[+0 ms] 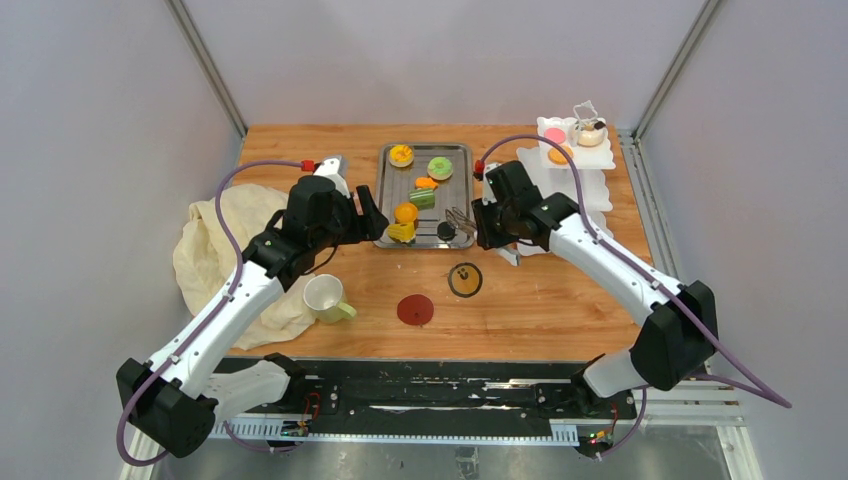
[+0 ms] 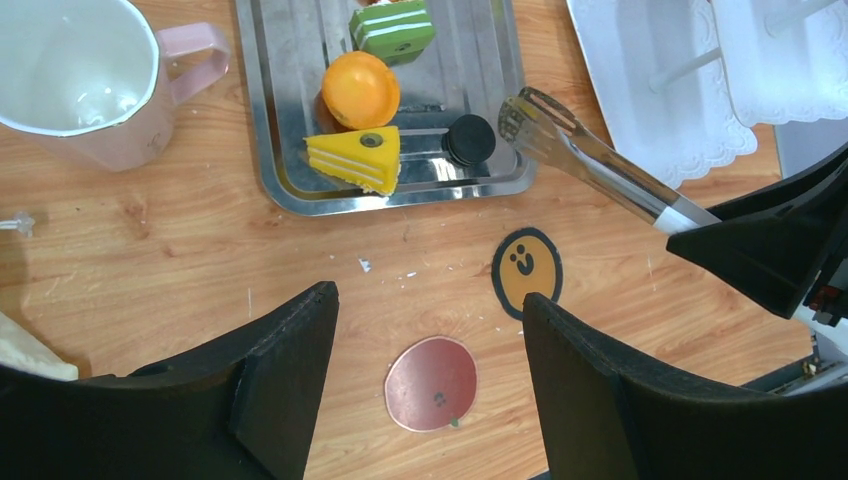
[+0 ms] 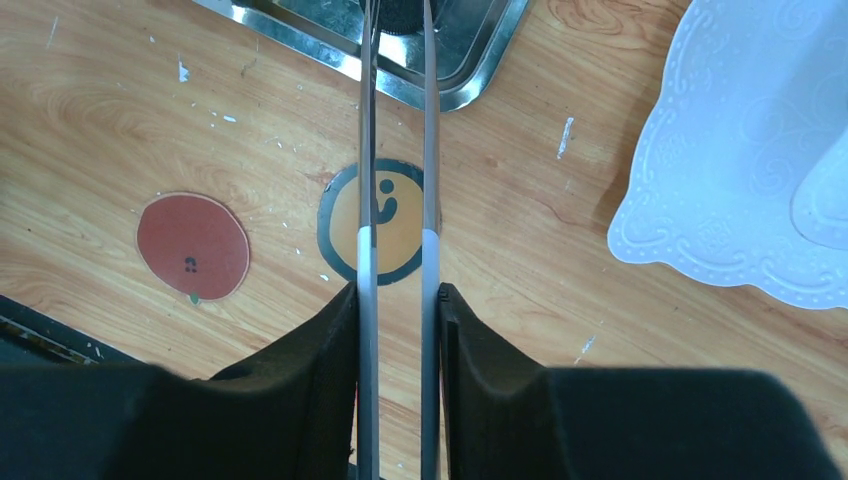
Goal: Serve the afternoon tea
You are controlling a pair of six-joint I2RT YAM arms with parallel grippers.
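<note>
Gripping tongs (image 3: 429, 120) between right fingers (image 3: 320, 375); tips cut off at wrist view's top edge. Left fingers (image 2: 285, 380) spread, empty.

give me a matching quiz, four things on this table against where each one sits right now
Things:
1 tongs
2 yellow wedge
3 pink disc
4 red coaster

Places:
a on the stand
b flat on the table
c in the right gripper
d in the tray

Pairs: 1-c, 2-d, 3-a, 4-b
</note>
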